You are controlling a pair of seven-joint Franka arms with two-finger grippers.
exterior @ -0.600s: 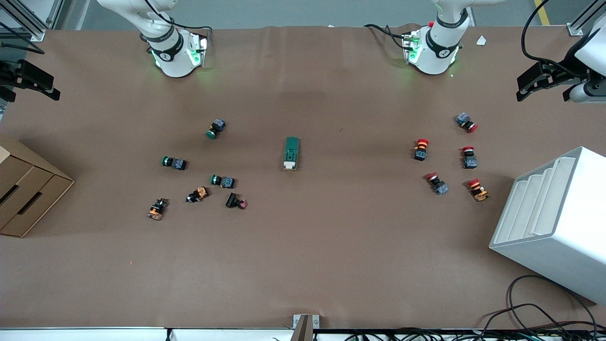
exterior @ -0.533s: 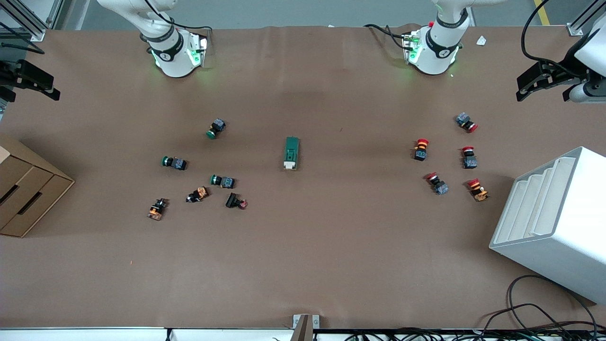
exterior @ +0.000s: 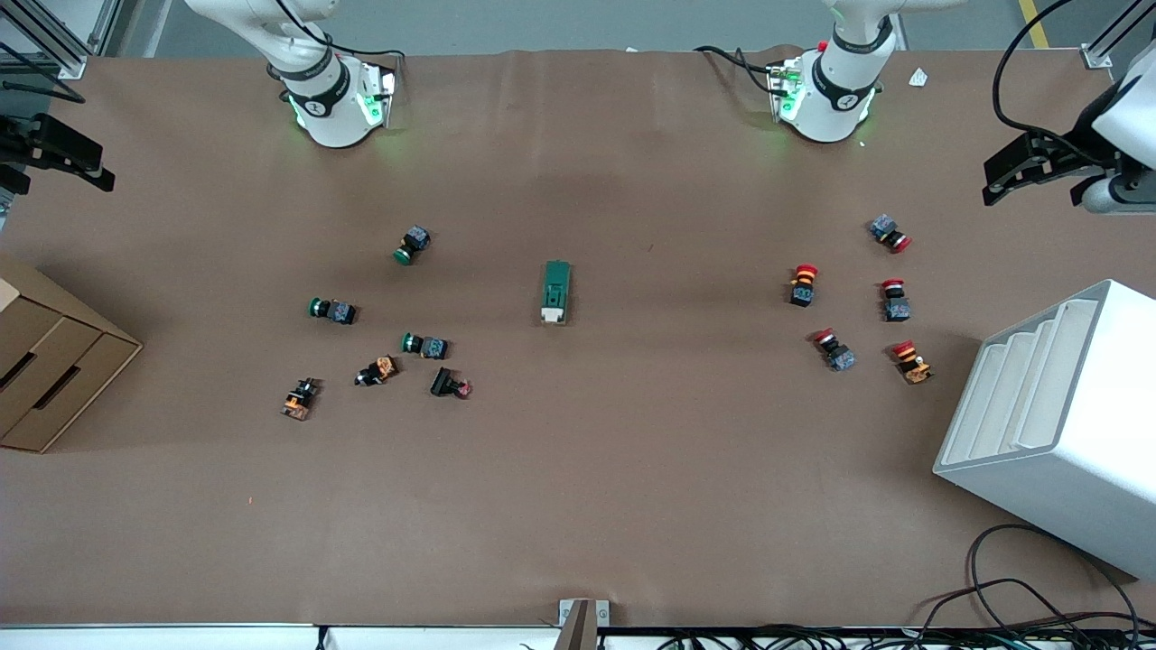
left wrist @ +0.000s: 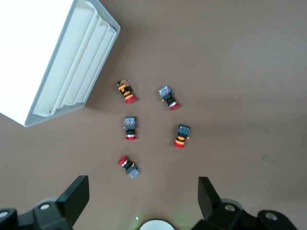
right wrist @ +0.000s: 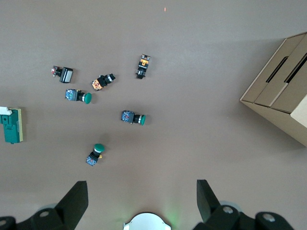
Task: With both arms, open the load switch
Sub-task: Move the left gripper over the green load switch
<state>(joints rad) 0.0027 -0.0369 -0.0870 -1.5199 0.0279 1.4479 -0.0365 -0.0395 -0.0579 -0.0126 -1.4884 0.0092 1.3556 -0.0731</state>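
Observation:
The load switch (exterior: 556, 292), a dark green block with a cream end, lies flat in the middle of the table. It also shows at the edge of the right wrist view (right wrist: 11, 125). My left gripper (exterior: 1030, 171) hangs high over the left arm's end of the table. It is open and empty (left wrist: 142, 191), with red-capped buttons on the table below it. My right gripper (exterior: 59, 167) hangs high over the right arm's end, open with nothing between its fingers (right wrist: 140, 194). Both grippers are well apart from the switch.
Several green-capped and orange push buttons (exterior: 424, 345) lie toward the right arm's end of the table. Several red-capped ones (exterior: 802, 284) lie toward the left arm's end. A cardboard box (exterior: 45, 370) and a white stepped bin (exterior: 1057, 415) stand at the two ends.
The left gripper has drifted very slightly at the table's end. The right arm and the load switch have not moved.

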